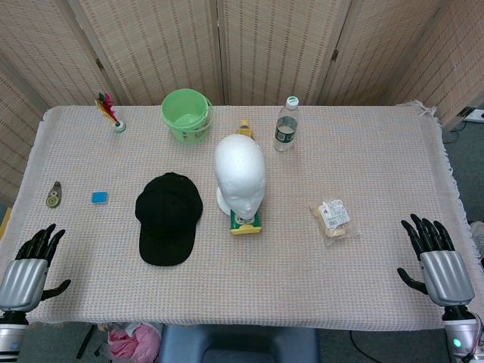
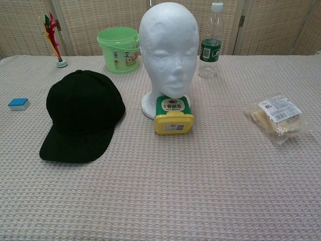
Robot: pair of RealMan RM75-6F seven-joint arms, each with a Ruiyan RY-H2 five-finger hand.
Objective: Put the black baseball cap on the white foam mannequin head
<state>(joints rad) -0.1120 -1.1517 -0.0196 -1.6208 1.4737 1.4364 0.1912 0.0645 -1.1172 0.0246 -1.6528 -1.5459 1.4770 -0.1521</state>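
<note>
The black baseball cap [image 1: 167, 218] [image 2: 82, 115] lies flat on the table left of centre, brim toward me. Just to its right stands the white foam mannequin head [image 1: 240, 178] [image 2: 169, 51], upright and bare, facing me. My left hand [image 1: 30, 263] hovers above the near left table edge, fingers spread, holding nothing, well away from the cap. At the near right edge my right hand [image 1: 435, 257] is likewise spread and empty. Neither hand shows in the chest view.
A yellow-green jar [image 1: 246, 221] [image 2: 173, 115] lies against the mannequin's base. Behind are a green bucket [image 1: 186, 114], a water bottle [image 1: 285, 125] and a feathered shuttlecock [image 1: 110, 113]. A snack packet [image 1: 333, 219] lies right; a blue block [image 1: 99, 197] and small disc [image 1: 54, 195] left.
</note>
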